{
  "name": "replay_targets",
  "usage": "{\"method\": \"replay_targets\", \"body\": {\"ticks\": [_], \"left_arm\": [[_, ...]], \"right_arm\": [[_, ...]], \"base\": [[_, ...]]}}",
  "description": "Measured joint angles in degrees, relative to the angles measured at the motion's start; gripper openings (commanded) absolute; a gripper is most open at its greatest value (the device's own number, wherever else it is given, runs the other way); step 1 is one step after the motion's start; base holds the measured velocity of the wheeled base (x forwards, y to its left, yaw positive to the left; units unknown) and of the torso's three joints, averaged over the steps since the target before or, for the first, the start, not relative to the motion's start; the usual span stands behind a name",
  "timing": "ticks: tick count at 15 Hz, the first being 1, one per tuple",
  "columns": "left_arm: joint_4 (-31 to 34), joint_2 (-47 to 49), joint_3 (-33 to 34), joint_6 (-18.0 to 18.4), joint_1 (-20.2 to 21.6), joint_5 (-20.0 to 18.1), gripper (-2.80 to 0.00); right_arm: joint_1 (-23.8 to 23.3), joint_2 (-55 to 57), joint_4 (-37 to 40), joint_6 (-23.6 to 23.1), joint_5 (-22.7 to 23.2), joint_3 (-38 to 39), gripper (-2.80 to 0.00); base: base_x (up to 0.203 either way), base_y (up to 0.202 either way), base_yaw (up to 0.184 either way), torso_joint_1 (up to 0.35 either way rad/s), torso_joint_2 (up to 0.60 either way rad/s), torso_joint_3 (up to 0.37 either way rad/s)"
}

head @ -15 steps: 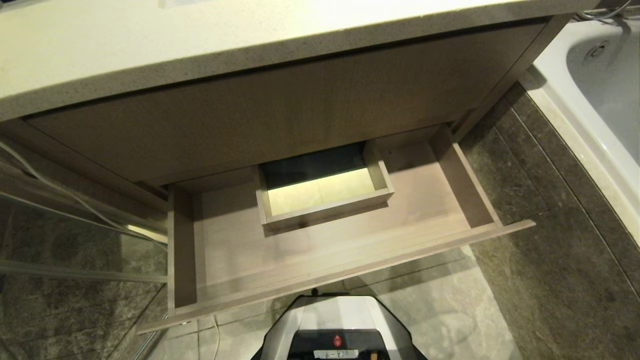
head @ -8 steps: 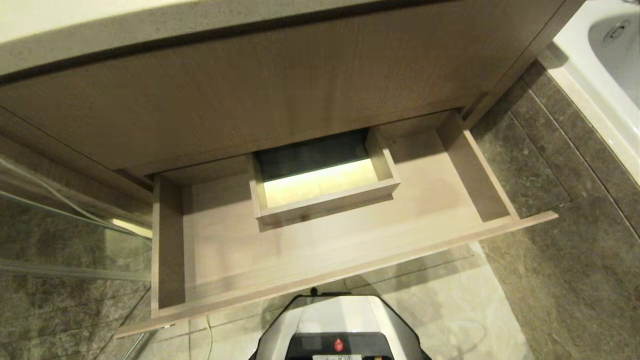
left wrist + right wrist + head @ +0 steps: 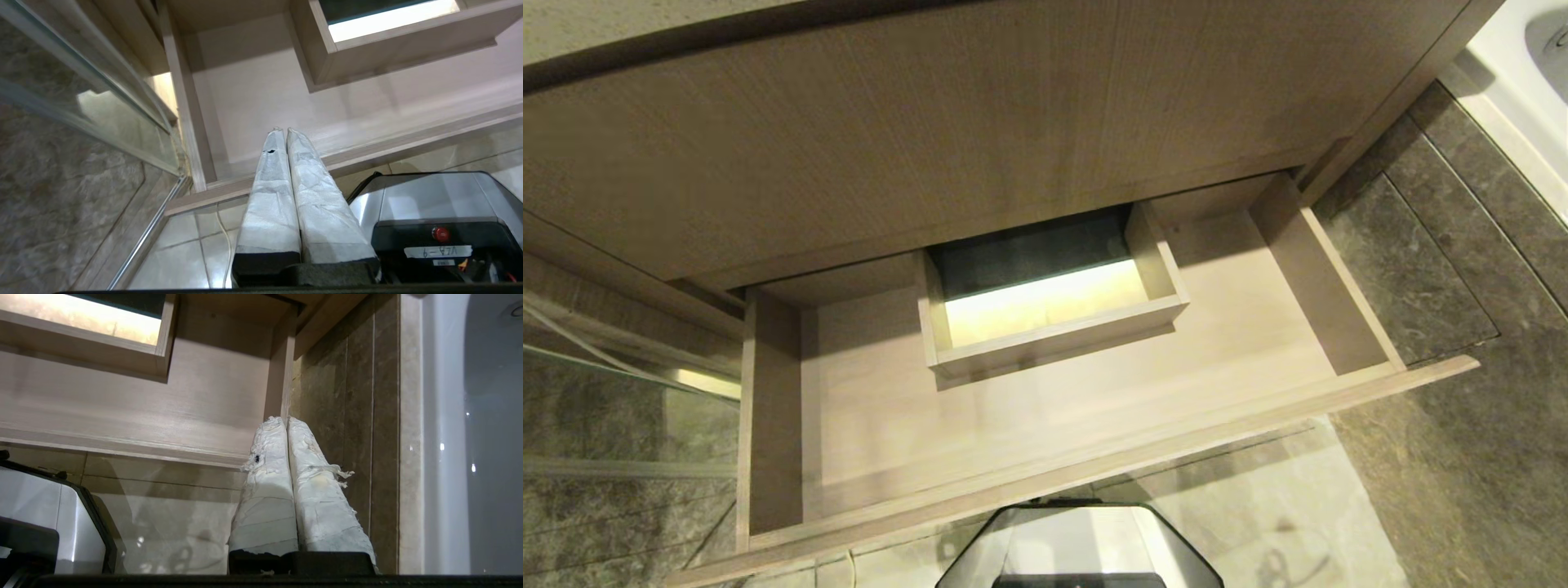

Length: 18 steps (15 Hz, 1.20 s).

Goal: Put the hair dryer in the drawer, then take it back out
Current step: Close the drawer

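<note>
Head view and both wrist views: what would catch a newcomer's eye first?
The drawer stands pulled wide open below the fixed wood panel, with nothing lying in it. A boxed cut-out near its back glows with bright light. No hair dryer shows; the left gripper and right gripper are shut, holding nothing.

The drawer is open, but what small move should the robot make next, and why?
Probably it should first find the hair dryer, perhaps by looking up at the counter. The drawer stands pulled out with nothing lying in it, and no hair dryer shows in any view. The left claw and the right claw are both shut and hold nothing, low in front of the drawer.
</note>
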Motion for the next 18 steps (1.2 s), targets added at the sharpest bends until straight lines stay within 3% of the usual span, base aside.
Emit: {"method": "replay_targets", "body": {"ticks": [10,18], "left_arm": [[0.06,0.00,0.05,0.00,0.01,0.02,-2.80],[0.06,0.00,0.05,0.00,0.00,0.02,-2.80]], "right_arm": [[0.01,-0.04,0.26,-0.05,-0.04,2.10,-2.80],[1.27,0.55,0.26,0.01,-0.04,3.41,-2.80]], "base": [[0.000,0.000,0.000,-0.040,0.37,0.353],[0.000,0.000,0.000,-0.057,0.32,0.257]]}}
